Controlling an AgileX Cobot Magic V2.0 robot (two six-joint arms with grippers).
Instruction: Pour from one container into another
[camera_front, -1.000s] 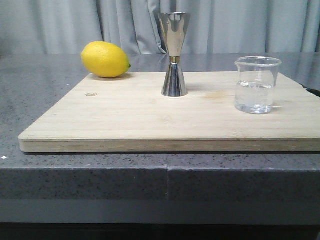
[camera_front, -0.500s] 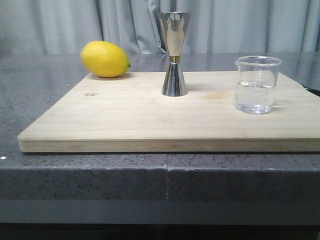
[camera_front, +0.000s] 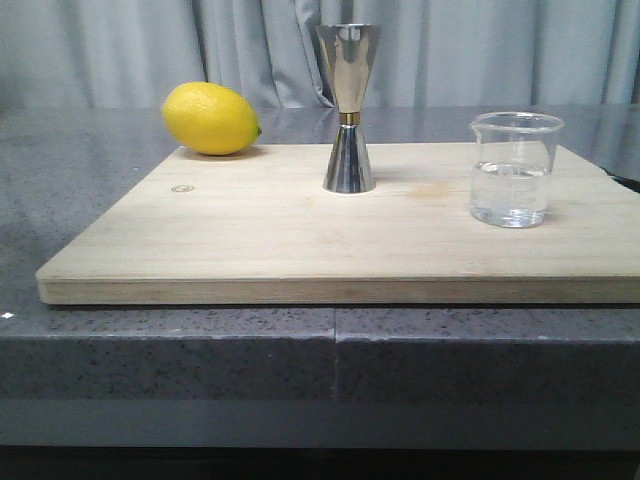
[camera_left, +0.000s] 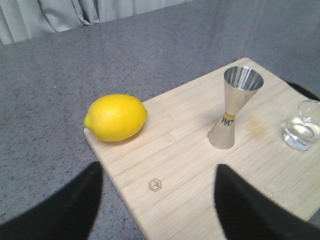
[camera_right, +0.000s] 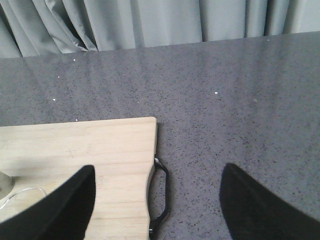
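Note:
The clear glass beaker (camera_front: 512, 170), partly filled with clear liquid, stands upright on the right side of the wooden board (camera_front: 250, 240). At the board's middle back stands the steel jigger (camera_front: 348, 108), upright with a gold band at its waist. In the left wrist view the jigger (camera_left: 234, 114) and the beaker (camera_left: 302, 127) are ahead of my left gripper (camera_left: 158, 169), which hangs open over the board's left end, holding nothing. My right gripper (camera_right: 157, 169) is open over the board's right edge, empty. Neither gripper shows in the front view.
A yellow lemon (camera_front: 210, 118) lies at the board's back left corner. The board rests on a dark grey speckled counter (camera_front: 80, 170) and has a black handle (camera_right: 161, 192) on its right end. Grey curtains (camera_front: 480, 50) hang behind.

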